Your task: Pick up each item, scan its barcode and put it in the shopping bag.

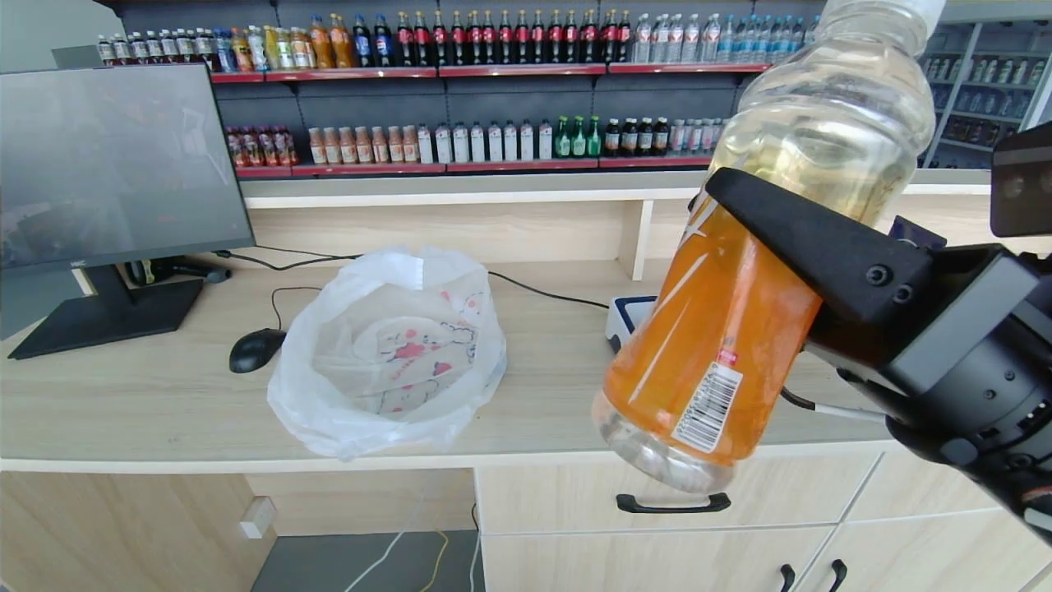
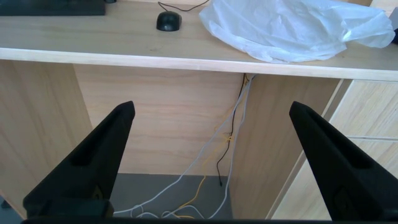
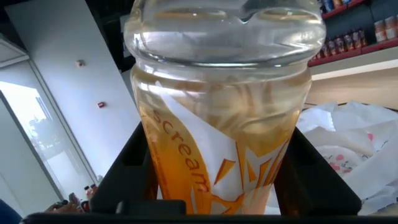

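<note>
Right pincer [image 1: 744,218] is clamped across the middle of the bottle [image 1: 740,312], one black finger lying over the orange label, and the right wrist view shows a finger on each side of the body [image 3: 224,124]. The bottle is held up in the air, tilted, cap end high and toward the robot, clear base low and away. Left pincer [image 2: 211,162] is spread wide and empty, low in front of the tabletop [image 1: 164,395], below its front edge. The barcode [image 1: 708,407] sits near the base and faces back at the robot. The white-and-blue unit [image 1: 626,319] on the tabletop behind the bottle is likely the scanner, so from this pose the code probably won't read without turning the wrist. Main risk is slip: the grip is on a slick label, the bottle is nearly full and leaning, so a quick rotation could let it slide out base first. It seems to hang near the tabletop's front edge, so a drop may go to the floor. The shopping bag [image 1: 386,353] lies well to the left with its mouth open but limp and crumpled. A release at the wrong spot could catch the rim, fold it shut or tip the bottle out. The bag is also close to the front edge.
</note>
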You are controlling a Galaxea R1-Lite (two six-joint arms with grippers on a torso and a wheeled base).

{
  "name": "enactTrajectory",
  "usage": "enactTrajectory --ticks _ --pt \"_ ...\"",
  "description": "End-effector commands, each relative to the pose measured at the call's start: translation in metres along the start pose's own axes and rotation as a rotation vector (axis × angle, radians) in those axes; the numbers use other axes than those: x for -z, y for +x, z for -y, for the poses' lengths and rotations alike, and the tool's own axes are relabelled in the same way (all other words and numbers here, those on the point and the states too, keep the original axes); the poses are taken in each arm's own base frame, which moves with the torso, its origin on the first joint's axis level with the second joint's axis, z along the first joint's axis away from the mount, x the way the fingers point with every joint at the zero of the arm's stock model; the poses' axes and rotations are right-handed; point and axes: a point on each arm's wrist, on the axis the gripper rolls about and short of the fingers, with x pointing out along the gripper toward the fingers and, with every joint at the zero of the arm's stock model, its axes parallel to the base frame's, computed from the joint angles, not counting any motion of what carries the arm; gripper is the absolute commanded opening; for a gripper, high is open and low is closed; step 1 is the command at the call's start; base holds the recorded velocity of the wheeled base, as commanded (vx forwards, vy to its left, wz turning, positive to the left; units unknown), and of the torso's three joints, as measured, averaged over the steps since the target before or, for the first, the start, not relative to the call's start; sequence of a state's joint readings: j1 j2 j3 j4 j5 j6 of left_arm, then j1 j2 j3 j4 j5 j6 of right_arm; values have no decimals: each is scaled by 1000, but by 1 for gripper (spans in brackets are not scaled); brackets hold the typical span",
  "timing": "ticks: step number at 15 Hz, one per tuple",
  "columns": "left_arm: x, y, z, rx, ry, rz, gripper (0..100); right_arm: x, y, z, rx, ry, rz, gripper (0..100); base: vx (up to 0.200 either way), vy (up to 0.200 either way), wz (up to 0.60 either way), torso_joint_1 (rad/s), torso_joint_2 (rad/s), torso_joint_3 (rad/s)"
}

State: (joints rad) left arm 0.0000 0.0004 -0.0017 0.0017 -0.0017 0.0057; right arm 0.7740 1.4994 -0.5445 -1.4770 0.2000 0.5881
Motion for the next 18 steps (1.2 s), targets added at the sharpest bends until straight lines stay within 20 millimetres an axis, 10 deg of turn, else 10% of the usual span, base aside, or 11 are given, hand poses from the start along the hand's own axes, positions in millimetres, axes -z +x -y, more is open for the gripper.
enactTrajectory --ticks 1,18 --pt "0 0 0 0 0 0 100 -3 2 -3 -6 4 2 0 0 0 0 0 0 0" --pt "0 0 0 0 0 0 100 8 -9 -6 1 -26 -57 0 0 0 0 0 0 0"
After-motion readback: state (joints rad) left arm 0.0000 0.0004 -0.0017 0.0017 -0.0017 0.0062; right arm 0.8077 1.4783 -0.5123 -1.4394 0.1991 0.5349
